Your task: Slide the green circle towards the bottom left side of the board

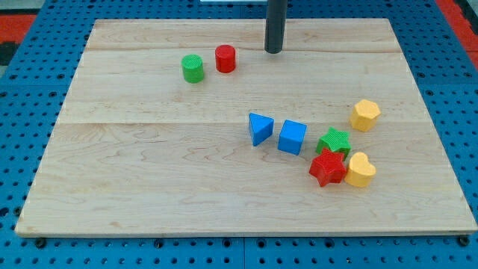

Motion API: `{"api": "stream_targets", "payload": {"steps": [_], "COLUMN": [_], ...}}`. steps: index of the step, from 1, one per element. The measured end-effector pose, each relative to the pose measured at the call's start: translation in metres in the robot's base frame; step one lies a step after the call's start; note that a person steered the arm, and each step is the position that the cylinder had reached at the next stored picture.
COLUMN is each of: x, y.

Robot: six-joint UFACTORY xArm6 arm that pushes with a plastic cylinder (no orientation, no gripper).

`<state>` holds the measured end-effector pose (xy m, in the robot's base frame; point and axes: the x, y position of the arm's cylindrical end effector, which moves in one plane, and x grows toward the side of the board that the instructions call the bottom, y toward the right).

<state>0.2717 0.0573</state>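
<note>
Rod first: our tip (273, 51) sits on the board (149, 187) near the top edge, just right of centre; it's a bare rod with nothing to open or close, and it touches no block. Nearest the bottom edge, toward the bottom-right corner, the red star (327, 168) and the yellow heart (361, 169) lie side by side and look to be touching, heart on the view's right. Green star (334, 140) is just above the red star, pressed against it as far as we can tell. Left of that cluster, around mid-board, the blue cube (292, 137) and the blue triangle (260, 128) sit close together with a slim gap, triangle on the left. Yellow hexagon-like block (365, 114) is further up by the right edge, apart from the rest. Toward the top edge, left of centre, the green circle (193, 68) stands just beside the red cylinder (225, 58), a narrow gap between them, green on the left and slightly lower. Our tip is to the right of the red cylinder and slightly higher, so the red one lies between it and the green circle. Green circle is well apart from the bottom-left corner.
</note>
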Motion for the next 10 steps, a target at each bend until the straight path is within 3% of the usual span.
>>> {"api": "stream_targets", "payload": {"steps": [4,5,6,7,10], "x": [-0.002,-0.011,0.007,0.041,0.042], "y": [-0.004,-0.02,-0.074,-0.088,-0.151]}}
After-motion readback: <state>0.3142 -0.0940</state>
